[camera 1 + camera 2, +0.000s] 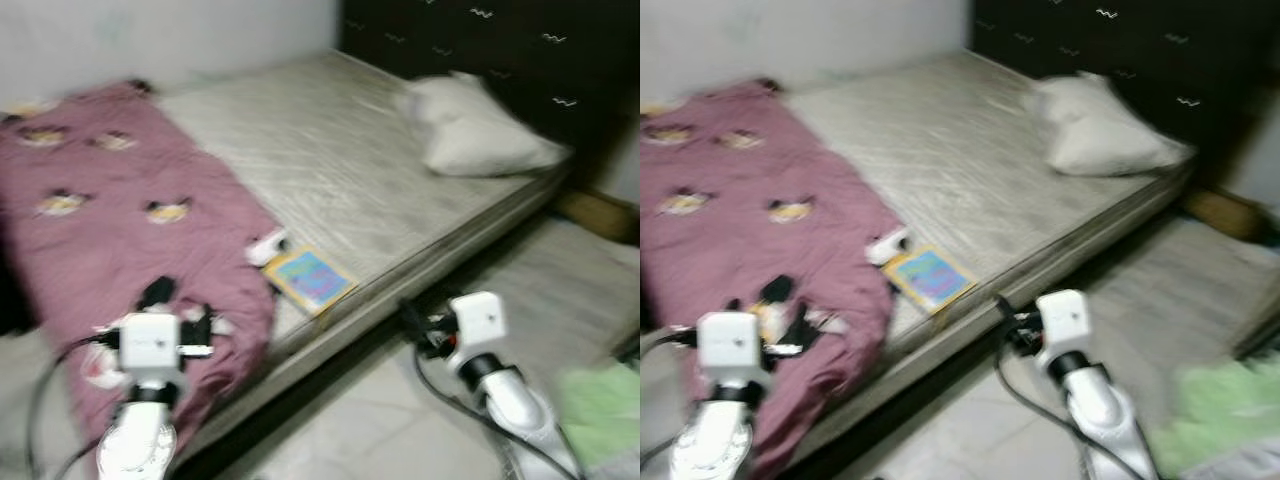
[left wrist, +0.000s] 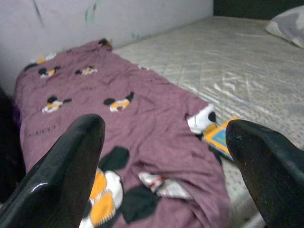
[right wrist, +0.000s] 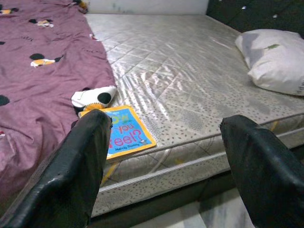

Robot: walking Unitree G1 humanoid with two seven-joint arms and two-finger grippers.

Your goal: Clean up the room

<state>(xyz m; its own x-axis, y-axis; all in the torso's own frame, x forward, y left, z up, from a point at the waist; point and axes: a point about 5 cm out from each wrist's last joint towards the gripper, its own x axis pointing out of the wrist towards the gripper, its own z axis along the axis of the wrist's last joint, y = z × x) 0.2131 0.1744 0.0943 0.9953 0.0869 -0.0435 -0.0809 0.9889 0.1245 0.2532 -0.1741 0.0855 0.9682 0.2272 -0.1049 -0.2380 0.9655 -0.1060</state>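
Before me lies a bare quilted mattress [image 1: 330, 150] on a low bed, with a dark headboard [image 1: 500, 50] at its far end and a white pillow [image 1: 480, 135] lying near that end. On my left a maroon blanket [image 1: 110, 230] printed with cartoon mice is spread along the mattress and hangs over its near edge. I note a colourful children's book [image 3: 124, 132] lying flat at the near edge of the mattress, just beside the blanket's border; a part of the blanket with a cartoon mouse print touches the book's far corner.

My left gripper [image 2: 166, 142] hovers above the hanging part of the blanket, fingers [image 2: 61, 175] spread wide, nothing between them. My right gripper [image 3: 166, 156] is held off the near side of the bed, pointed toward the book, fingers [image 3: 76, 171] likewise wide apart and holding nothing.

On the floor to my right, a pale green cloth [image 1: 605, 410] lies blurred.
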